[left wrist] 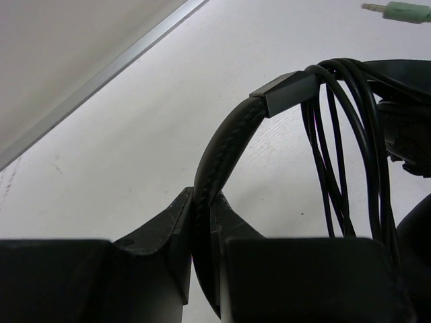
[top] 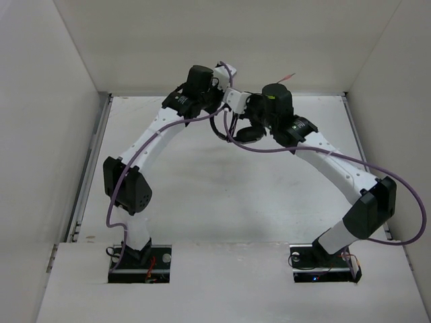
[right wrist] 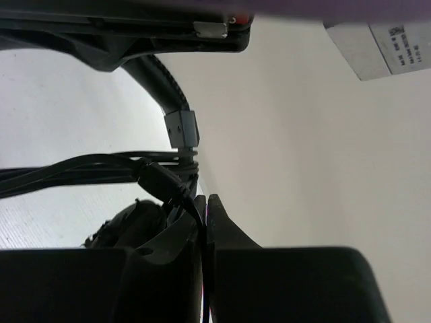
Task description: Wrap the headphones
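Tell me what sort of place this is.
Probably a robotics lab test cell: a white table boxed in by plain white walls, with the left arm and right arm bolted at its near edge, both at the headphones.

Robotics lab: white panel walls (top: 222,40) around a flat white tabletop (top: 202,202), two white-and-black robot arms (top: 153,138) at its near edge
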`<state>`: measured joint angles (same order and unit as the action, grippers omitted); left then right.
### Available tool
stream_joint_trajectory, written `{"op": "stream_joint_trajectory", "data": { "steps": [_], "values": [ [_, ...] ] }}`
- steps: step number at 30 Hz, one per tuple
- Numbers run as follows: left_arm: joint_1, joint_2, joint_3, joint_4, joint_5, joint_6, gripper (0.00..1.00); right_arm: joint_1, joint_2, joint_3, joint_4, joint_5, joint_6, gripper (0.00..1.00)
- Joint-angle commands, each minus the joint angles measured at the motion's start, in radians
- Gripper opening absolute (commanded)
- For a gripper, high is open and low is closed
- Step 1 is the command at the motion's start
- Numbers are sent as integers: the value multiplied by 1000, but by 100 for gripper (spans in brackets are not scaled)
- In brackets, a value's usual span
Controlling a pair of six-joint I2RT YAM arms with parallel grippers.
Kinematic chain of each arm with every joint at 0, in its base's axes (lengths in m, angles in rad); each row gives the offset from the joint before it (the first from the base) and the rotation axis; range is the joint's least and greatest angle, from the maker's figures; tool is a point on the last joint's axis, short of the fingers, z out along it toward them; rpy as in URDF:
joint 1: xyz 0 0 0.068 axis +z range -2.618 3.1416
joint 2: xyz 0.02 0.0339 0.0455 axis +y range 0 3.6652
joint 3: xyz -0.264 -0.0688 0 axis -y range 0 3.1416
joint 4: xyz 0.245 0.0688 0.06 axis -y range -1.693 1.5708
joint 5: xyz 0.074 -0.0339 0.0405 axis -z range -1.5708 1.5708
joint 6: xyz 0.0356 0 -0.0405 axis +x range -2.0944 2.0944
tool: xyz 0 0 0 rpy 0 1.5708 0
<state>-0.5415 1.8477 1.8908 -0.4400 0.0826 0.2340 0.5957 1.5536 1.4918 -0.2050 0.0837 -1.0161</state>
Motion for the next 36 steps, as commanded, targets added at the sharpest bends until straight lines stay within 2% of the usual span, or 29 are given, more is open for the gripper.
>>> {"op": "stream_joint_trajectory", "data": {
  "steps": [1,27,36],
  "values": [
    [-8,-136,16,23,104,-59,1,-38,6,-10,59,14,7,8],
    [24,-165,60,-75,324,-131,1,-170,7,-36,26,-173,123,39],
    [70,-160,53,-78,361,-151,1,-244,3,8,-95,-355,238,43]
  ]
}}
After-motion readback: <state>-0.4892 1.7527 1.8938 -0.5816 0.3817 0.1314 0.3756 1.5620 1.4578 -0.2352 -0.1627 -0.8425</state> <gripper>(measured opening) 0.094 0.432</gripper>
